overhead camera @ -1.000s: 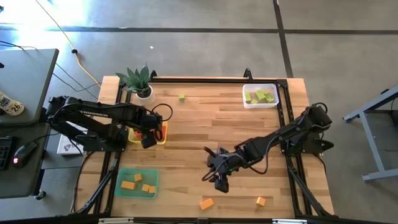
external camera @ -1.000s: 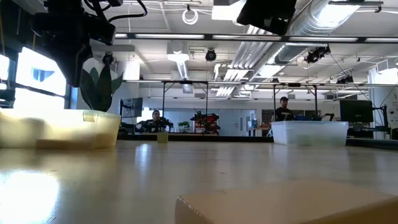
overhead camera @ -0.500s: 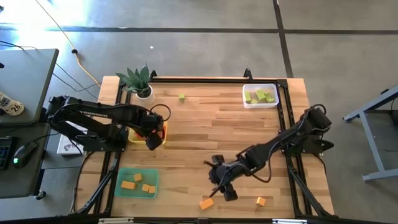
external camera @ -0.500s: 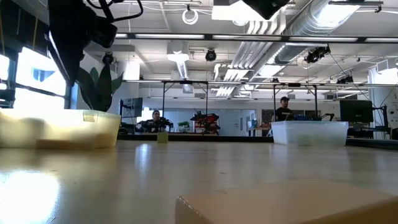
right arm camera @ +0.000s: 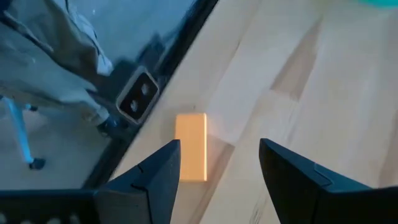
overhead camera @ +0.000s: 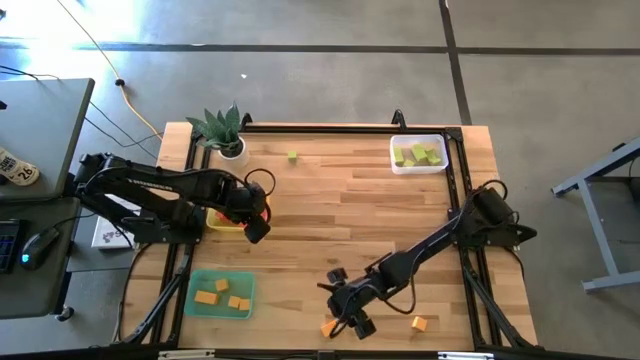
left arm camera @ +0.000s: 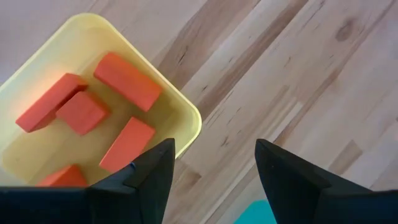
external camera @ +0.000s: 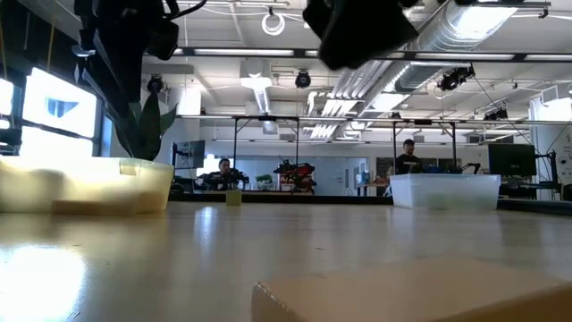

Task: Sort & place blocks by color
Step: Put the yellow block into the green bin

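Right gripper point(overhead camera: 345, 322) hangs with fingers spread and empty just over an orange brick point(right arm camera: 191, 147) near the table's front edge point(overhead camera: 300, 345); another orange block point(overhead camera: 419, 323) lies beside it. Left gripper point(left arm camera: 214, 171), also spread and empty, sits at the yellow tray point(left arm camera: 186, 112) holding red blocks point(left arm camera: 127, 79).

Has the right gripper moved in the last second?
Yes. In the high view the right gripper has moved toward the table's near edge, now beside the orange block.
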Robot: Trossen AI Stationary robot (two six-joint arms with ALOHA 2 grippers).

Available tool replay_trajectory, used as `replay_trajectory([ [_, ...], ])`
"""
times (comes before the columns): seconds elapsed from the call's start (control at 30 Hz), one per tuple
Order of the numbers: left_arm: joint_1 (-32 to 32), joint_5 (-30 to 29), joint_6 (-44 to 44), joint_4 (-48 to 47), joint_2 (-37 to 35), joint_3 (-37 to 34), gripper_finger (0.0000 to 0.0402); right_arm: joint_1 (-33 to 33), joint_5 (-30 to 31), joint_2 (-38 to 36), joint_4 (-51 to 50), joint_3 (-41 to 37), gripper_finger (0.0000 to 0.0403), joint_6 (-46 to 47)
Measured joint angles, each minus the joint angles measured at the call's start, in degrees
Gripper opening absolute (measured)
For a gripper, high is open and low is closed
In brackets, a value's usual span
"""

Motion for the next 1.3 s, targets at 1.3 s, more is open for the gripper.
replay_trajectory([
  [1.3, 0.02, -0.33, -1.21, 0.89, 0.0, -0.01, 0.0211, 4.0, 3.64, 11.24, 5.75, 0.11, 0.0096, 6.85],
])
